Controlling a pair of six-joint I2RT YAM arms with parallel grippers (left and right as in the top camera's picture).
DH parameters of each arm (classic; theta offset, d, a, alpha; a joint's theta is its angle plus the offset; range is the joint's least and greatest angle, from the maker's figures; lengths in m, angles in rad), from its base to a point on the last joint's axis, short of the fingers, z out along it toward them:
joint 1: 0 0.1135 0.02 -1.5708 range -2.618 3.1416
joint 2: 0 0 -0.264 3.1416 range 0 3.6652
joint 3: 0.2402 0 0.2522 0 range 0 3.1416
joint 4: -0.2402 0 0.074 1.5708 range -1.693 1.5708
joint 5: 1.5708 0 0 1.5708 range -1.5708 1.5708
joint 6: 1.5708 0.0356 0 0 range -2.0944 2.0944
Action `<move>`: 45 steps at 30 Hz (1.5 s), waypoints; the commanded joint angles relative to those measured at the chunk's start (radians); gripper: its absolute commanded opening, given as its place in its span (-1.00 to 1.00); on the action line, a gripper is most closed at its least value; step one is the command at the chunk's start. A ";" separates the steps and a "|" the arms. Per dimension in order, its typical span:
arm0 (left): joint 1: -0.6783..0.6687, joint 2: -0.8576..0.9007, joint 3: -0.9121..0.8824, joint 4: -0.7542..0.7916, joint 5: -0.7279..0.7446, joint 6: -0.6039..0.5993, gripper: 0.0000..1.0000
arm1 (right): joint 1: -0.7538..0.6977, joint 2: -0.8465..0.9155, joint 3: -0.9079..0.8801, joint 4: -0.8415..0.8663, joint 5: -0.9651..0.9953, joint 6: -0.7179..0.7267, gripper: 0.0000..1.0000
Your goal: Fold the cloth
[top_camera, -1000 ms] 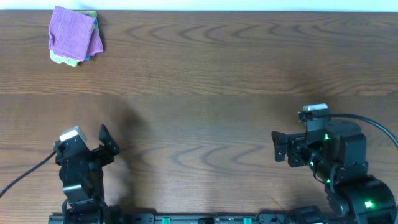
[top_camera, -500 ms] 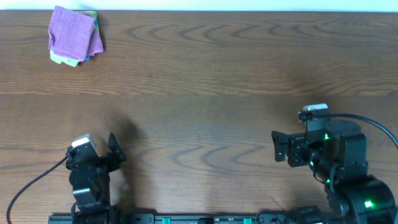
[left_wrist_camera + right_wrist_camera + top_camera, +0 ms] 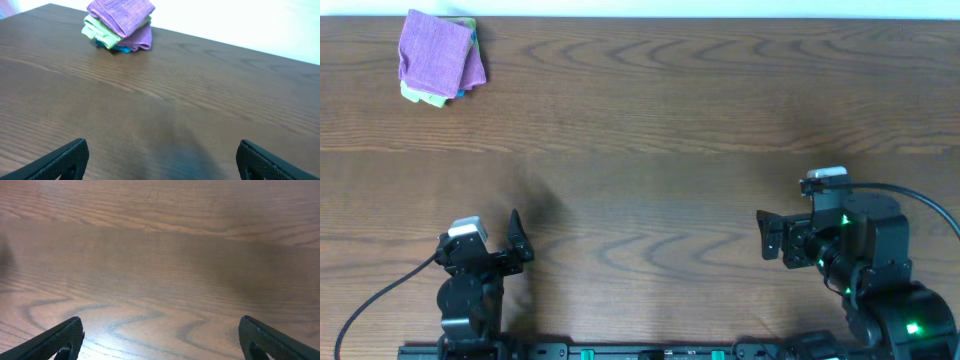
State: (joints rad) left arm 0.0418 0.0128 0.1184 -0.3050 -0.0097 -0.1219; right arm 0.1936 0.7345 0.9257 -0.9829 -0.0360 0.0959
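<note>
Tabletop (image 3: 650, 150); left pincer (image 3: 162, 148) agape, empty, now farther right; right pincer (image 3: 160, 326) agape, empty.

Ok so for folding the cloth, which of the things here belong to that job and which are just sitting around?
Part of the job:
cloth pile at the far left corner, purple cloth on top
left gripper, open and empty
right gripper, open and empty

Just there:
wooden table
</note>
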 commanded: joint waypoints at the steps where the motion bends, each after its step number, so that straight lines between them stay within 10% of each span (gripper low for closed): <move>1: -0.005 -0.009 -0.024 -0.005 0.007 0.021 0.91 | 0.004 -0.003 0.002 -0.002 0.002 0.011 0.99; 25: -0.005 -0.008 -0.024 -0.005 0.007 0.021 0.91 | -0.011 -0.057 -0.011 0.032 0.140 -0.122 0.99; 45: -0.005 -0.008 -0.024 -0.005 0.007 0.021 0.91 | -0.088 -0.645 -0.703 0.376 0.227 -0.209 0.99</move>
State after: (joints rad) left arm 0.0418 0.0101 0.1181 -0.3031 -0.0063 -0.1215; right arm 0.1143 0.1364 0.2512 -0.6140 0.1787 -0.0990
